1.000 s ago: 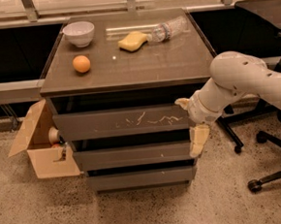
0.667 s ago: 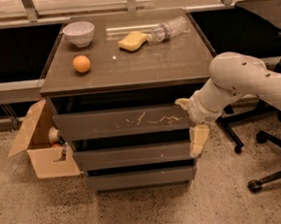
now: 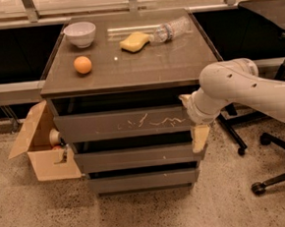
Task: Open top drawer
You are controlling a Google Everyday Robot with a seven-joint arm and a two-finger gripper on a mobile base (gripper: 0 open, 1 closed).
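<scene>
Two tan fingers [image 3: 200,137] are spread apart, one at the upper right corner of the top drawer [image 3: 119,124] and one hanging past its lower right corner, so the gripper [image 3: 192,119] straddles the right end of that drawer front. Whether either finger touches it is unclear. The white arm [image 3: 248,85] reaches in from the right. The top drawer, the tallest of three grey-brown fronts and marked with white scratches, sits just under the table [image 3: 143,66] and looks shut or barely out. The step appears to be getting a hold on the drawer's edge; next would be a firm hook or pinch, then a straight pull outward. On top sit a white bowl [image 3: 80,33], an orange [image 3: 82,65], a yellow sponge [image 3: 134,41] and a toppled plastic bottle [image 3: 173,29].
</scene>
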